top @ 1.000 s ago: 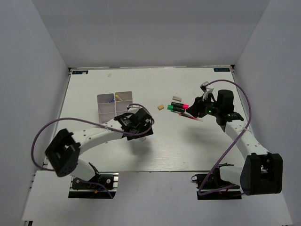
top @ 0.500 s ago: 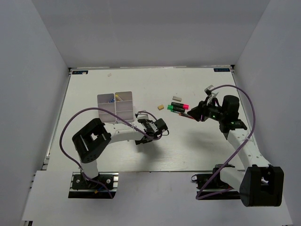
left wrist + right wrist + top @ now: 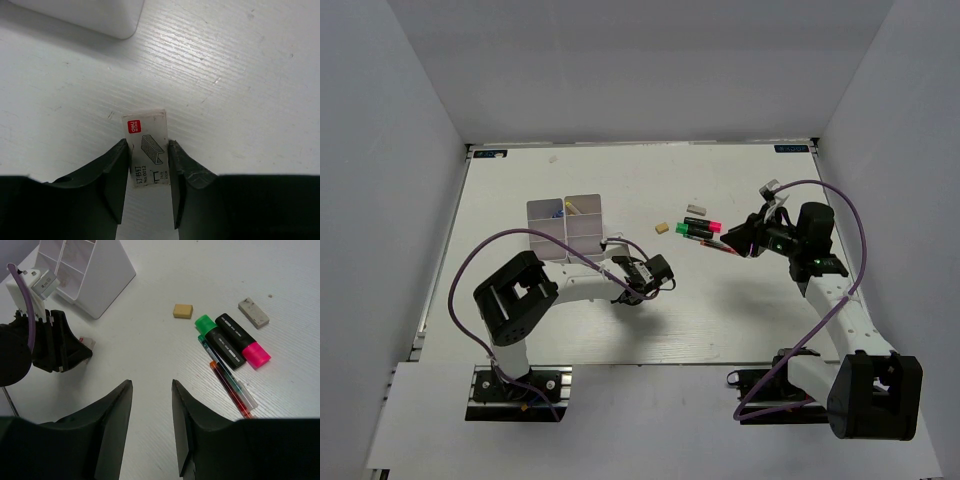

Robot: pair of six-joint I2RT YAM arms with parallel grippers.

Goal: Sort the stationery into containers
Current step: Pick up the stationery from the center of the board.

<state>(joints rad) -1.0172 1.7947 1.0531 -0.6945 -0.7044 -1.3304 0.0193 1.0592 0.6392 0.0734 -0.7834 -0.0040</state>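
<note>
- White card, printed with a red logo patch and a drawing of staples: the staple box [image 3: 147,150] lies flat on the tabletop [image 3: 240,75], near the closest corner of the tray [image 3: 107,282].
- The left end effector [image 3: 148,145] is down at the tabletop. Its dark fingers press against both long sides of the box and pinch it.
- The bite looks shallow, since about half of the box pokes out past the fingertips. A straight, slow lift before any sideways swing would keep the light card from pivoting or slipping.
- The tray's walls are thin and tall, so the box should clear the rim fully and be let go low inside one compartment.
- The right end effector [image 3: 151,385] hangs above the tabletop, partly open and holding nothing.
- Ahead of it lie the green-ended highlighter [image 3: 216,337] and pink-ended highlighter [image 3: 243,342] side by side, a thin red pen [image 3: 230,387] just beside them, and a beige eraser [image 3: 183,311] and grey eraser [image 3: 253,313] a little apart.
</note>
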